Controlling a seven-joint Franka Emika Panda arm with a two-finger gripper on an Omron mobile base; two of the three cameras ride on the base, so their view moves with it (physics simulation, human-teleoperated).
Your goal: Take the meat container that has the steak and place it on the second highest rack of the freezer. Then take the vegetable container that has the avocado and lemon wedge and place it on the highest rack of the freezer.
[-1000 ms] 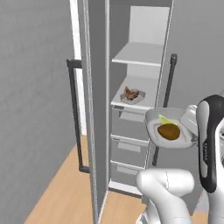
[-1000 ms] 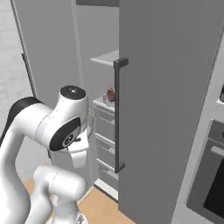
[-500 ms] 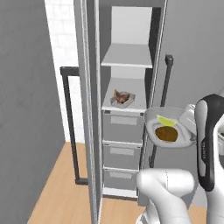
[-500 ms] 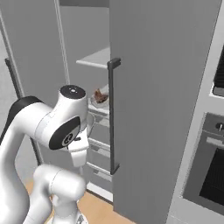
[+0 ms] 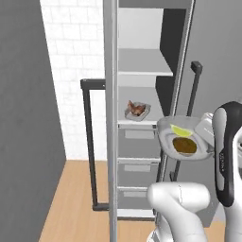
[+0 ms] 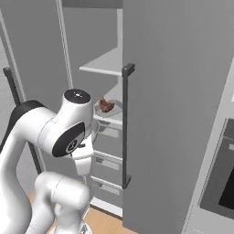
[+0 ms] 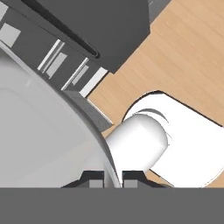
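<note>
Pincer (image 7: 113, 178) clamped on the bowl's (image 5: 166, 128) rim, out in front of the open freezer (image 5: 142, 61).
Its two tips pinched the pale rim between them; inside the bowl lay the avocado (image 5: 184, 146) and the lemon wedge (image 5: 181, 131). The bowl hung just right of the freezer's second highest rack (image 5: 137, 123), where the steak (image 5: 135, 108) sat in its container (image 5: 145, 114); the highest rack (image 5: 144, 73) stood above.

Matt grey freezer (image 5: 142, 61), wood-plank floor (image 5: 71, 198)
</note>
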